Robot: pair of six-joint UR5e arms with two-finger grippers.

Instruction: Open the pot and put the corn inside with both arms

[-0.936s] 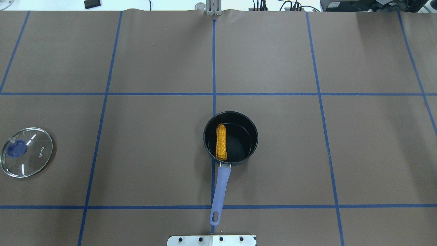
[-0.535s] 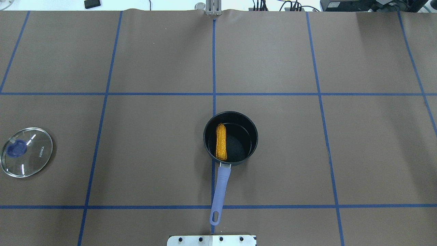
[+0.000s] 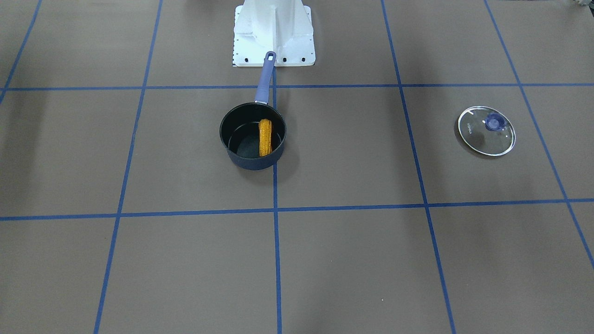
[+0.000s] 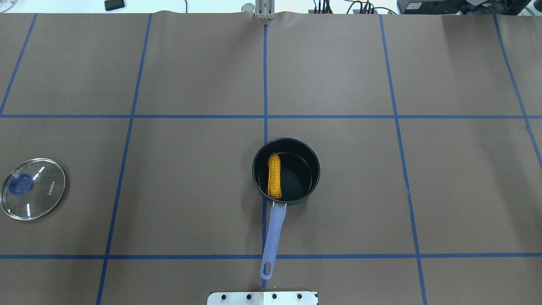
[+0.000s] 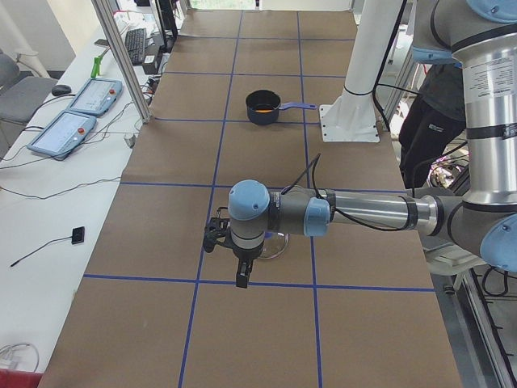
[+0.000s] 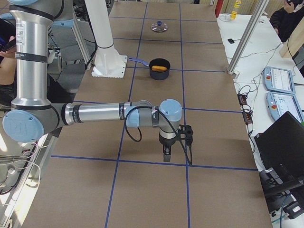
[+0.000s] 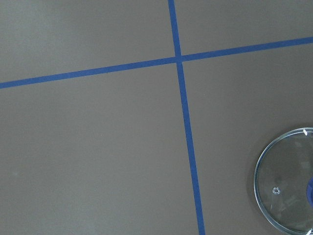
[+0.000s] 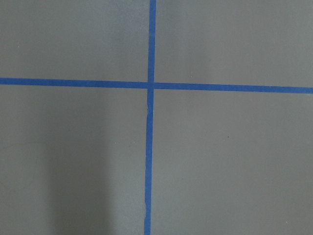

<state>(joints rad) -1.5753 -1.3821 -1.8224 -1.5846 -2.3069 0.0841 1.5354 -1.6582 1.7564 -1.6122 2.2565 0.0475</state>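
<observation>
Brown counter (image 4: 190, 190) with a blue tape grid. Left arm (image 5: 363, 212) reaches out over it, wrist near the glass lid (image 4: 33, 188). Right arm (image 6: 95, 113) hangs over a tape crossing, well apart from the pot (image 4: 301, 178). Left jaws and right jaws show in side views only; cannot tell whether spread or pressed together. Pot uncovered at mid-counter, handle (image 4: 273, 231) toward the robot base. Corn (image 4: 275, 176) lies inside, along the pot's left wall.
</observation>
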